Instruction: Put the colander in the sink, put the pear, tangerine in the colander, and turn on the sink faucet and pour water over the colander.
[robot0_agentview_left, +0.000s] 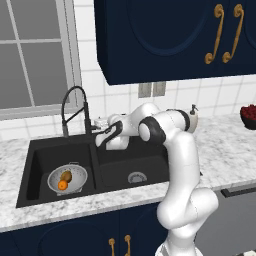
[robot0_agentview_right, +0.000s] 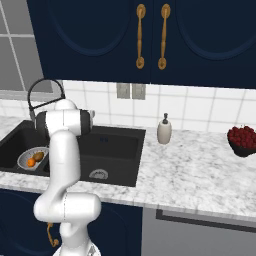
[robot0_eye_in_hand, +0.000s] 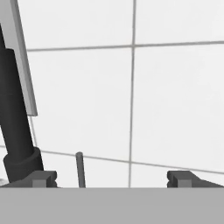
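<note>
- Now the colander (robot0_agentview_left: 67, 178) sits in the sink's (robot0_agentview_left: 30, 197) left basin, holding pear (robot0_agentview_left: 66, 175) and tangerine (robot0_agentview_left: 62, 185).
- The gripper (robot0_eye_in_hand: 112, 178), jaws wide open and empty, faces the faucet (robot0_agentview_left: 74, 111); its thin upright lever (robot0_eye_in_hand: 80, 168) stands between the jaws, left of centre.

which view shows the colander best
The left base view: the colander sits in the left basin of the sink, unobstructed, with the pear and tangerine visible inside. The right base view shows it small, partly hidden behind the arm. The hand view faces the wall tiles and faucet.
</note>
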